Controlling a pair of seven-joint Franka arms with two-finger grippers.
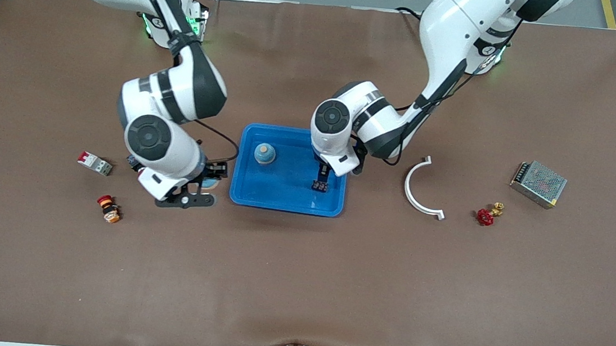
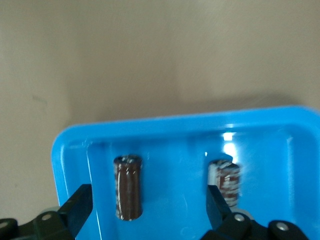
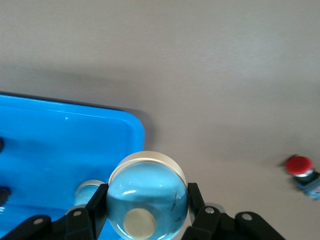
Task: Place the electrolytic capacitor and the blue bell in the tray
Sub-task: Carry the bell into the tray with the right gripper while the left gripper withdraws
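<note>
The bright-blue tray point(image 1: 289, 196) lies mid-table. My left gripper point(image 1: 320, 182) hangs above it, at the left arm's end, and is open point(image 2: 147, 196). A dark brown electrolytic capacitor point(image 2: 128, 187) rests on the tray point(image 2: 175, 130) floor beneath the spread fingers, touching neither. A second brown-and-white cylinder point(image 2: 229, 181) shows by one finger. My right gripper point(image 1: 206, 181) is well over the table at the tray's other end. It is shut point(image 3: 147, 192) on the blue bell point(image 3: 147, 202), a glossy dome with a pale button. A blue domed piece with a tan top point(image 1: 264, 153) stands in the tray.
Toward the left arm's end lie a white curved bracket point(image 1: 422, 187), a red valve wheel point(image 1: 485, 216), a brass fitting point(image 1: 498, 208) and a metal mesh box point(image 1: 537, 184). Toward the right arm's end are a red-and-white breaker point(image 1: 95, 163) and a red push button point(image 1: 108, 208).
</note>
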